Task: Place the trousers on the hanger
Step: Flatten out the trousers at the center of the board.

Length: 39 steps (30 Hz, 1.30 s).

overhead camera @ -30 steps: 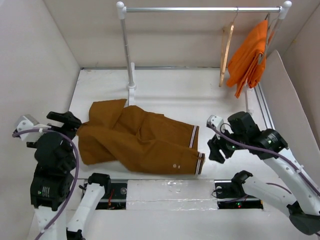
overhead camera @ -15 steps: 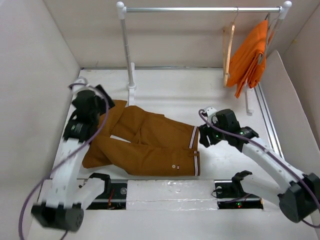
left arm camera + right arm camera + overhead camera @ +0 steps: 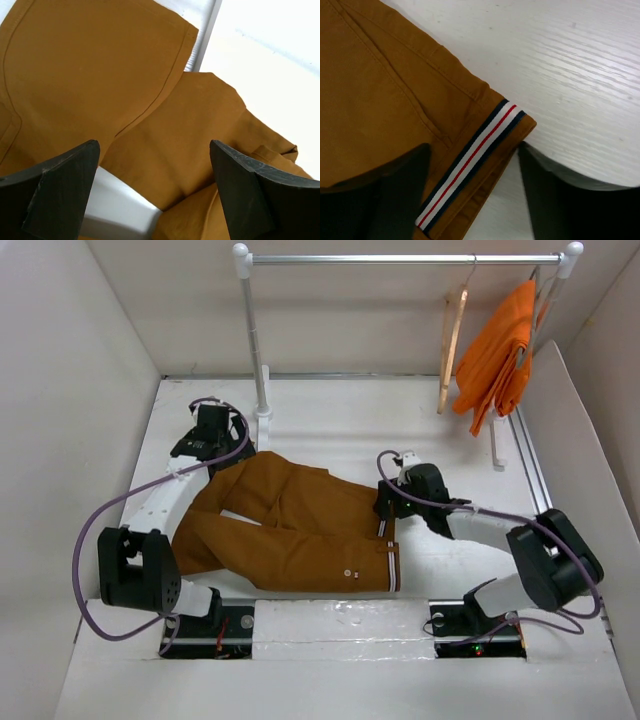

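Observation:
The rust-brown trousers point(image 3: 290, 525) lie flat on the white table, legs to the left, striped waistband point(image 3: 388, 530) to the right. My left gripper point(image 3: 205, 455) is open, raised above the leg ends point(image 3: 150, 130) at the far left. My right gripper point(image 3: 385, 505) is open and straddles the waistband's far corner point(image 3: 475, 160), one finger over the cloth, one over bare table. The pale wooden hanger point(image 3: 453, 335) hangs by its hook on the rail at the back right.
A white-and-silver clothes rail point(image 3: 400, 258) spans the back, its left post point(image 3: 258, 350) standing just behind the trouser legs. A bright orange garment point(image 3: 497, 355) hangs beside the hanger. White walls close in on the left, back and right.
My left arm has swung from the near left up to the far leg ends. My right gripper has moved left onto the waistband corner. The trousers have been spread flatter.

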{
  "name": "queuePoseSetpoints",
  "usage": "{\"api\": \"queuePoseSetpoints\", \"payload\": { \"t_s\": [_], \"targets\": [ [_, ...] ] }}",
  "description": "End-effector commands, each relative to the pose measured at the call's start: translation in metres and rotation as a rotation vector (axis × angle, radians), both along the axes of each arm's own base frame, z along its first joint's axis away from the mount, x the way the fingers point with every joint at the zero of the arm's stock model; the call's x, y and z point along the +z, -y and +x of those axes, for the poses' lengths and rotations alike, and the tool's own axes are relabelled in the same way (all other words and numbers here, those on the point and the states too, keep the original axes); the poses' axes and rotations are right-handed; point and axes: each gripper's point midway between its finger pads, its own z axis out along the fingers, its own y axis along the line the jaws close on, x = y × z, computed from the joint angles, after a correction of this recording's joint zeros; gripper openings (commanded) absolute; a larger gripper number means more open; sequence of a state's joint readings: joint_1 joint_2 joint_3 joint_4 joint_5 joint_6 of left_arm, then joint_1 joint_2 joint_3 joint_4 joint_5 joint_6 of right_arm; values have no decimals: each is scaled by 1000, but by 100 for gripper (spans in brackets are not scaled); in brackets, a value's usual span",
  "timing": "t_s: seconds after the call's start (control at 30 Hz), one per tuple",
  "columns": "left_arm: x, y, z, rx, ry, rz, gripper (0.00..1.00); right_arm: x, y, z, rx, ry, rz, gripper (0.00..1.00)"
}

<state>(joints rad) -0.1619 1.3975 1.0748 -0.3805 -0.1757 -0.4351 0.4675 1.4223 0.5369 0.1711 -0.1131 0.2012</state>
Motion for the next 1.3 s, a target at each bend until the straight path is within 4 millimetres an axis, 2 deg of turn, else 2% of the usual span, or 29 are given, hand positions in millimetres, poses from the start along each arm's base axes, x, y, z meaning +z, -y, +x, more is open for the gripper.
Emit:
{"api": "queuePoseSetpoints", "payload": {
  "t_s": [0.0,0.03,0.1,0.13,0.17,0.23,0.3,0.37,0.4,0.43,0.47,0.5,0.53,0.6,0.63,0.67,0.73,0.77,0.83,0.87,0.9,0.93,1.0,1.03,1.1,1.13,1.2,1.23,1.27],
  "targets": [
    [10,3,4,-11,40,-18,88,-6,-17,11,-49,38,90,71],
    [14,3,4,-13,48,-19,88,-12,-18,9,-63,21,106,41],
    [18,3,3,-16,55,-19,87,-11,-13,8,-99,34,114,14],
    [23,2,2,-15,65,-15,87,8,-11,12,-122,82,141,0],
    [26,2,1,-19,67,-10,84,8,10,12,-186,64,117,0],
    [28,-2,-3,-12,59,8,81,32,44,25,-292,147,80,0],
    [26,-4,-8,-20,35,24,76,77,101,43,-461,228,19,0],
    [26,-6,-12,-19,30,33,75,103,146,43,-556,246,-92,0],
    [26,-8,-15,-15,23,41,74,119,186,45,-690,274,-150,0],
    [26,-9,-16,-15,21,46,74,149,206,51,-751,330,-175,0],
    [25,-11,-19,-12,18,52,74,160,222,49,-805,343,-195,0],
    [24,-13,-21,-2,12,60,74,170,244,48,-881,361,-209,8],
    [21,-17,-24,9,5,76,74,181,246,57,-874,391,-190,47],
    [13,-20,-29,28,-13,80,76,182,252,57,-889,355,-208,71],
    [13,-23,-31,43,-10,91,76,183,246,56,-863,323,-212,80],
    [12,-24,-32,51,-9,92,77,182,238,58,-826,322,-201,81],
    [10,-30,-30,69,0,72,80,184,195,57,-675,349,-124,80],
    [7,-32,-28,70,-1,56,83,164,182,47,-634,316,-117,80],
    [-8,-37,-25,86,-39,70,85,160,147,30,-502,335,-27,75],
    [-15,-38,-25,88,-66,78,86,130,123,12,-414,281,-17,71],
    [-23,-36,-25,77,-87,76,87,124,105,0,-337,278,18,61],
    [-37,-35,-23,67,-123,80,88,132,85,-4,-254,339,73,29],
    [-47,-37,-17,84,-138,94,88,128,42,-34,-41,355,152,10],
    [-59,-38,-15,90,-168,98,88,125,32,-44,22,345,145,6],
    [-67,-35,-5,96,-171,87,89,129,7,-63,140,337,128,10],
    [-78,-34,-3,95,-201,84,89,119,6,-71,171,298,82,25],
    [-82,-25,8,83,-185,41,88,110,-10,-81,254,271,49,50],
    [-87,-22,12,76,-191,25,84,110,-14,-82,272,260,35,64],
    [-87,-20,15,75,-182,15,67,108,-18,-84,288,249,31,68]
  ]
}}
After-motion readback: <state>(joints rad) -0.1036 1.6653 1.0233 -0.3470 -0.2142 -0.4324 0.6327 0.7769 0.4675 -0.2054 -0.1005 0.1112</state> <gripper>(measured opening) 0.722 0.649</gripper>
